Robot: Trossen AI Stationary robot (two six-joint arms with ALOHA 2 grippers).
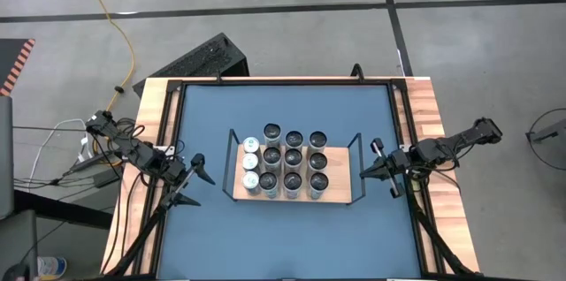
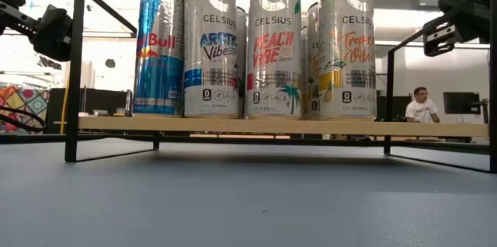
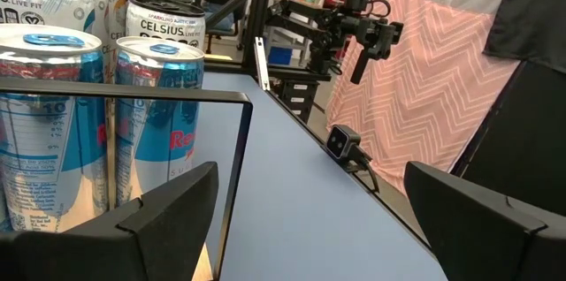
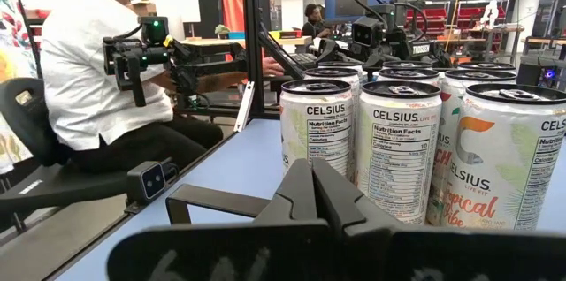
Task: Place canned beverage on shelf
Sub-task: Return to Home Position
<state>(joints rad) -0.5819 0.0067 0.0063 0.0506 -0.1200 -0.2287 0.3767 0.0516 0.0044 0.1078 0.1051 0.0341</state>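
Cans [image 1: 293, 170] are on the shelf [image 1: 340, 193]; I'm holding still, left claw [image 1: 202, 190] wide, right claw [image 1: 365, 174] closed, both empty; must clear rails [image 2: 74, 76].

We are finding the shelf [image 1: 340, 194] sitting at the middle of the table [image 1: 292, 237]. Twelve cans [image 1: 294, 158] are standing on it in four columns of three, bunching toward its left end. The left gripper [image 1: 202, 186] is hanging just left of the shelf, the right gripper [image 1: 367, 173] just right of it.
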